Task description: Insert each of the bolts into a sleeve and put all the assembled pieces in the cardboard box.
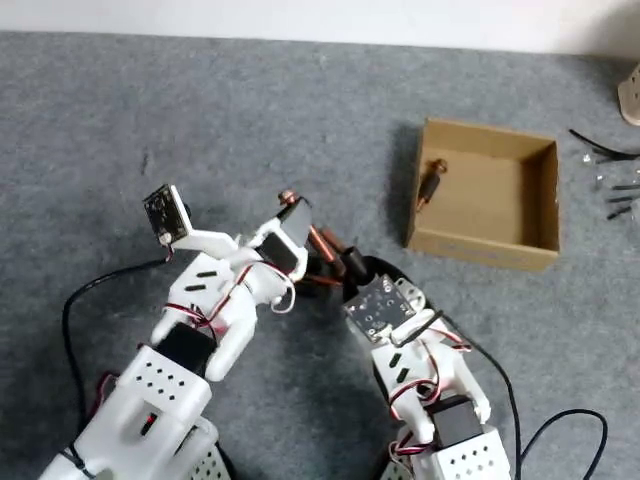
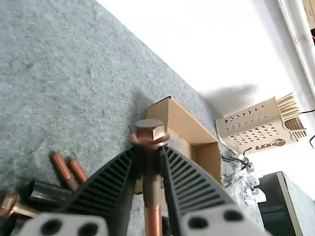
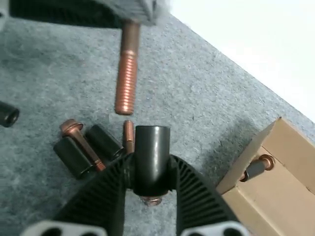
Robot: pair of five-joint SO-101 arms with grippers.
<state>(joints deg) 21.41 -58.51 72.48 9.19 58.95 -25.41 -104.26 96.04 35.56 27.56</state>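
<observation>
My left gripper (image 2: pixel 149 149) is shut on a copper bolt (image 2: pixel 151 189), hex head up between its fingertips. In the high view this gripper (image 1: pixel 297 226) holds the bolt (image 1: pixel 322 243) slanting towards my right gripper (image 1: pixel 352 266). My right gripper (image 3: pixel 151 166) is shut on a black sleeve (image 3: pixel 151 156), open end up. The held bolt's threaded tip (image 3: pixel 125 86) hangs just above and slightly to one side of the sleeve mouth, apart from it. The cardboard box (image 1: pixel 480 250) stands to the right with one assembled piece (image 1: pixel 432 183) inside.
Loose bolts and sleeves (image 3: pixel 83 145) lie on the grey carpet under the grippers, and another sleeve (image 3: pixel 7 114) lies apart. Small black parts (image 1: pixel 612 182) are scattered right of the box. A white perforated holder (image 2: pixel 256 130) stands beyond the box.
</observation>
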